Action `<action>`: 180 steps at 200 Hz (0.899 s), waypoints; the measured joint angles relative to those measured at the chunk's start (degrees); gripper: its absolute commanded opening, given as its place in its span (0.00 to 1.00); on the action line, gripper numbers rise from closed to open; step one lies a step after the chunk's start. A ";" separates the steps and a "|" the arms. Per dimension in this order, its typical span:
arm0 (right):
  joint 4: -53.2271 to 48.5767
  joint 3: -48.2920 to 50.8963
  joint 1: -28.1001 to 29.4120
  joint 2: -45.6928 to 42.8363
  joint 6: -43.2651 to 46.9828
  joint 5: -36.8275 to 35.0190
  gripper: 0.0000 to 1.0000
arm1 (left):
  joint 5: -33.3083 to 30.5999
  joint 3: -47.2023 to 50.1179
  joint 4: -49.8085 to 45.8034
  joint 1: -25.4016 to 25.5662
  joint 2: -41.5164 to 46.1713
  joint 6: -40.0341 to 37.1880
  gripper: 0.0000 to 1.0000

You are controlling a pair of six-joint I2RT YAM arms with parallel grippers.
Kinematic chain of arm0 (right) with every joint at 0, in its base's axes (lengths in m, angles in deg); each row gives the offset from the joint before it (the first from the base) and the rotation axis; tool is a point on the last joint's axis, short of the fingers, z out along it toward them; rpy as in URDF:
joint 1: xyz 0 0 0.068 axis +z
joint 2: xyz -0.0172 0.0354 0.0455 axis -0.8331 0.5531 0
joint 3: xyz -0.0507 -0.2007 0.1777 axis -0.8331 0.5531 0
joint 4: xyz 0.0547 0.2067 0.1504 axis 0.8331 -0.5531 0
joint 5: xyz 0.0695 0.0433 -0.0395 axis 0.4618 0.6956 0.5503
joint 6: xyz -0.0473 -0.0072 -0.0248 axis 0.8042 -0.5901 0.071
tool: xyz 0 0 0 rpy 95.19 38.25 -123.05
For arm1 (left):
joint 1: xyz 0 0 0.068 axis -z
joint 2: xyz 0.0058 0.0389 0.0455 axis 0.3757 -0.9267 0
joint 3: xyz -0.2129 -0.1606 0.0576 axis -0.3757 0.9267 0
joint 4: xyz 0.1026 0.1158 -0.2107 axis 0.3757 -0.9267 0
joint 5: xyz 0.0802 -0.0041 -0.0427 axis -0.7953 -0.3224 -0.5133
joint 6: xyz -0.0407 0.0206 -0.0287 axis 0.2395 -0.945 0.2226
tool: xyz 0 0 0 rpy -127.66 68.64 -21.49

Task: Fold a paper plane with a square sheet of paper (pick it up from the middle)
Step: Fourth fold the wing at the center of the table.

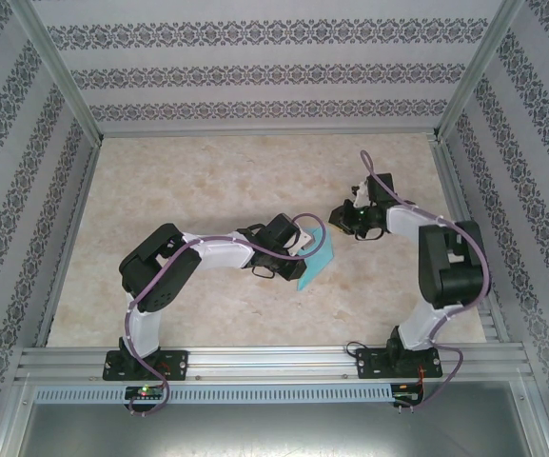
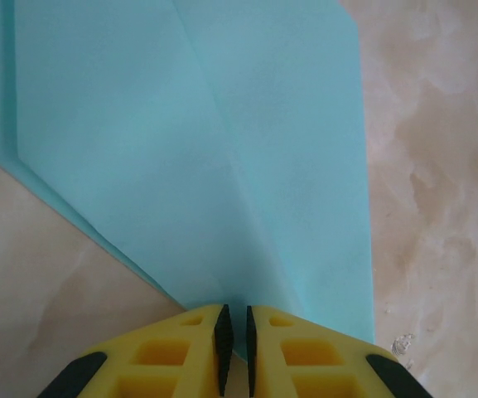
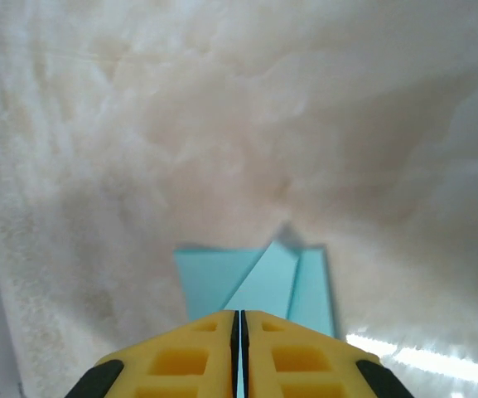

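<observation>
The light turquoise sheet of paper (image 1: pixel 314 262) is folded, with diagonal creases, and lies on the table between the two arms. In the left wrist view the paper (image 2: pixel 222 149) narrows down into my left gripper (image 2: pixel 235 332), whose black pads are shut on its lower tip. From above, the left gripper (image 1: pixel 296 248) sits at the paper's left edge. My right gripper (image 1: pixel 339 217) is at the paper's upper corner. In the right wrist view the right gripper (image 3: pixel 239 327) is slightly open, with a turquoise sliver visible through the gap between its pads and the folded paper (image 3: pixel 214 282) stretching ahead.
The beige marble tabletop (image 1: pixel 217 181) lies under both arms. Patterned walls stand on three sides, with metal posts at the corners. An aluminium rail (image 1: pixel 274 362) carrying the arm bases runs along the near edge.
</observation>
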 measured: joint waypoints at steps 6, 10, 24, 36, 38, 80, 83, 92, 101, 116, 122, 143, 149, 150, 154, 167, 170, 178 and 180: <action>0.66 1.29 0.52 -1.33 -0.55 0.59 0.13 | 0.00 -0.07 -0.09 0.00 -0.04 0.00 0.19; 1.25 2.16 0.87 -2.01 -0.83 0.87 0.13 | 0.02 -0.13 -0.15 0.00 -0.09 0.00 0.19; 2.91 5.62 3.26 -4.11 -2.58 2.12 0.13 | 0.15 -0.20 -0.20 -0.04 -0.11 0.02 0.19; 3.80 8.57 5.51 -5.25 -4.26 2.97 0.12 | 0.20 -0.20 -0.20 -0.04 -0.11 0.09 0.19; 3.89 9.05 5.90 -5.38 -4.42 2.99 0.12 | 0.22 -0.20 -0.17 -0.04 -0.11 0.13 0.20; 7.32 15.74 10.21 -6.25 -9.33 3.82 0.12 | 1.31 -0.20 -0.15 -0.44 -0.20 0.68 0.19; 7.69 15.98 10.29 -6.16 -9.60 3.85 0.12 | 1.49 -0.20 -0.13 -0.50 -0.22 0.68 0.19; 8.83 16.22 10.56 -5.66 -10.54 3.87 0.12 | 1.68 -0.20 -0.11 -0.52 -0.26 0.70 0.20; 10.62 16.22 10.71 -4.79 -11.41 4.09 0.12 | 1.68 -0.20 -0.11 -0.52 -0.26 0.68 0.19; 13.29 16.17 11.23 -3.10 -12.55 4.31 0.12 | 1.73 -0.20 -0.09 -0.52 -0.26 0.70 0.20; 14.14 16.17 11.30 -2.36 -12.90 4.48 0.12 | 1.81 -0.20 -0.09 -0.52 -0.26 0.70 0.20; 15.50 16.04 11.56 -0.44 -13.64 4.63 0.11 | 1.90 -0.20 -0.04 -0.55 -0.24 0.72 0.20; 15.45 15.82 11.56 -0.13 -13.70 4.83 0.11 | 1.90 -0.20 -0.02 -0.55 -0.24 0.79 0.20; 15.45 15.76 11.56 -0.09 -13.73 4.85 0.11 | 1.90 -0.20 -0.02 -0.55 -0.24 0.83 0.20; 15.41 15.58 11.56 0.07 -13.70 4.85 0.11 | 1.92 -0.20 0.00 -0.55 -0.24 0.87 0.20; 15.17 14.91 11.58 0.70 -13.29 4.85 0.11 | 1.99 -0.20 0.00 -0.55 -0.17 1.07 0.20; 15.06 14.78 11.58 0.81 -13.18 4.85 0.11 | 2.05 -0.20 0.00 -0.55 -0.15 1.07 0.20; 14.88 14.56 11.58 0.94 -12.72 4.83 0.11 | 2.21 -0.20 -0.02 -0.57 -0.13 1.14 0.20; 14.80 14.53 11.58 0.98 -12.59 4.83 0.11 | 2.27 -0.20 -0.02 -0.57 -0.13 1.18 0.20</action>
